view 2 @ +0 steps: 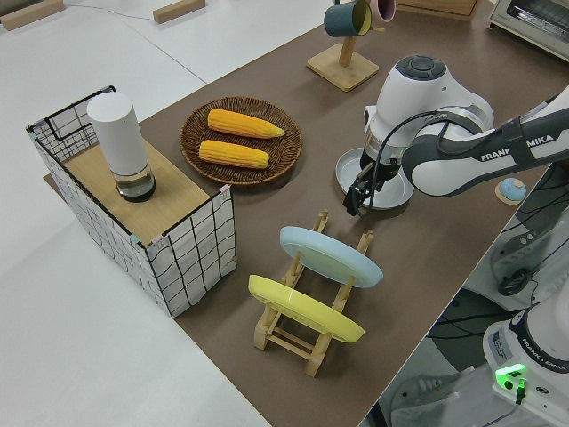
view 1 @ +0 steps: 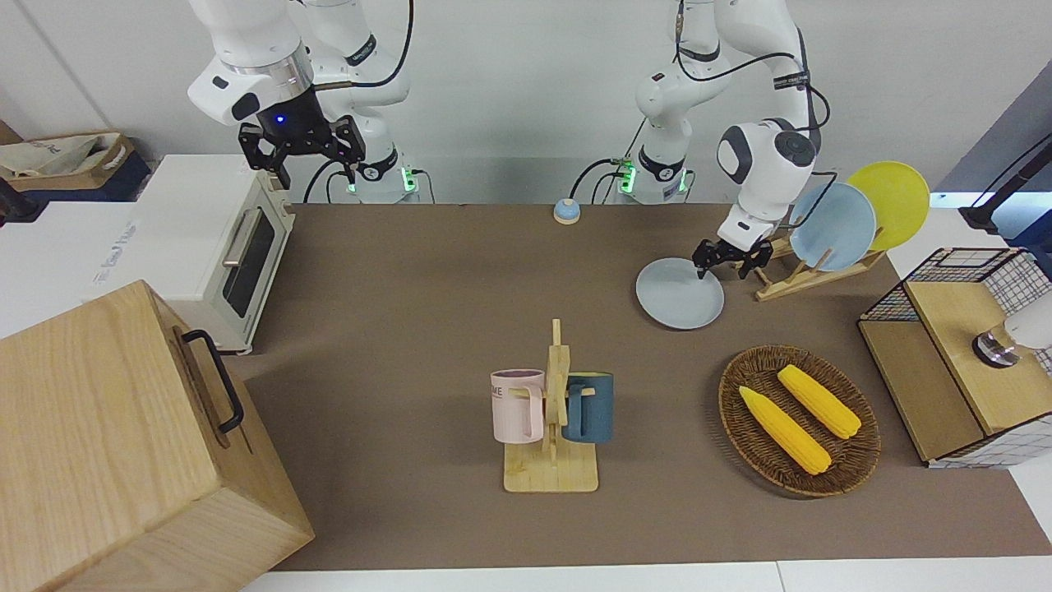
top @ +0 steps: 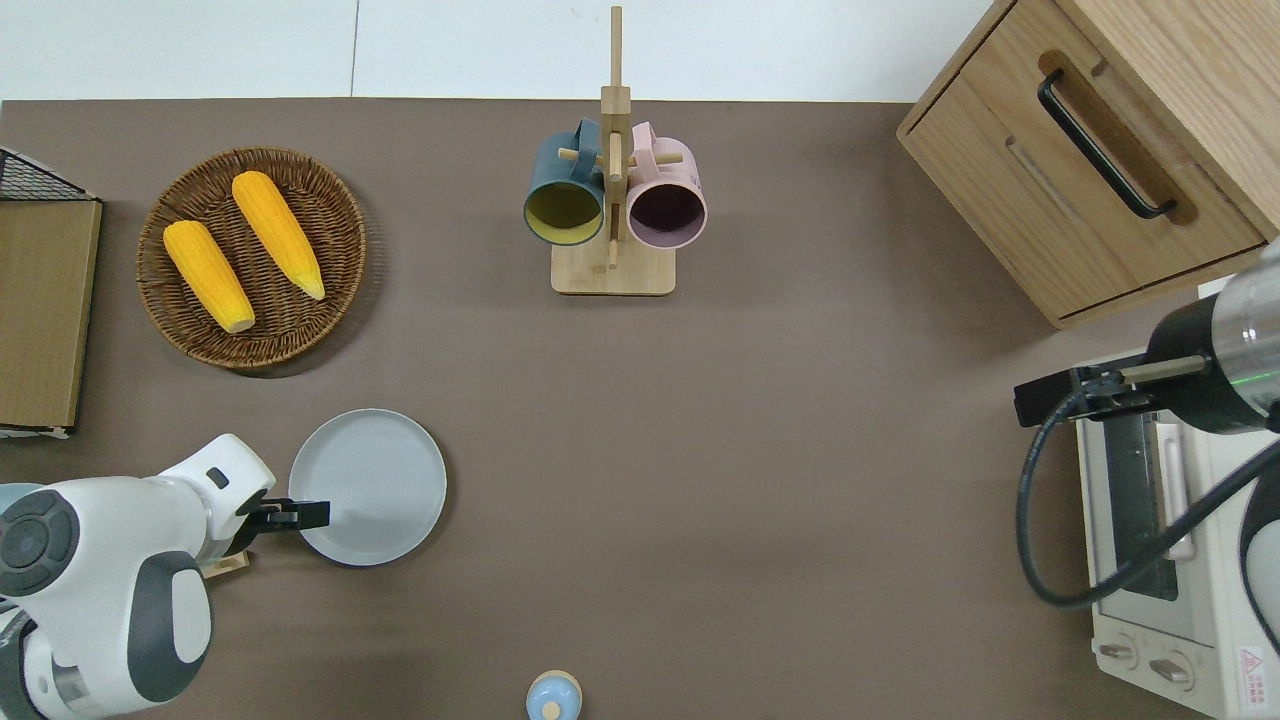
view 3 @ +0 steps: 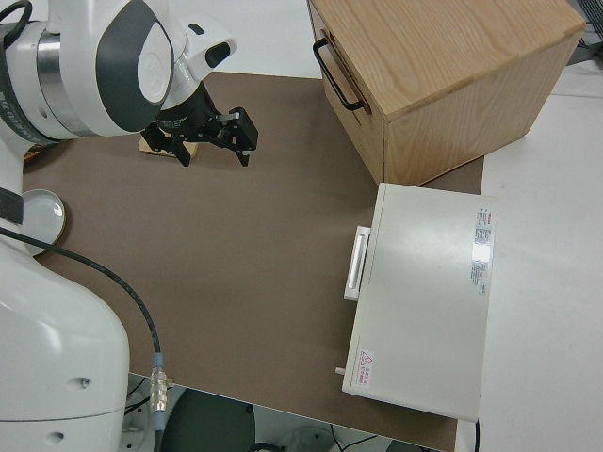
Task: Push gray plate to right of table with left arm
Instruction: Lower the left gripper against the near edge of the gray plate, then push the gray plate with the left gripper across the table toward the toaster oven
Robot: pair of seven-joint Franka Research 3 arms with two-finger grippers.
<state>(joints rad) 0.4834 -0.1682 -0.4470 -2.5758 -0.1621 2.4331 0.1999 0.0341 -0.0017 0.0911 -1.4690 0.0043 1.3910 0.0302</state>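
The gray plate (top: pixel 367 487) lies flat on the table (top: pixel 760 480) toward the left arm's end, nearer the robots than the corn basket (top: pixel 251 258). The left gripper (top: pixel 303 514) sits low at its rim, apparently placed to push; finger spacing unclear. Right arm parked.

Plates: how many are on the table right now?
3. The gray plate lies flat under the left gripper; the light blue plate and yellow plate stand in the wooden rack.
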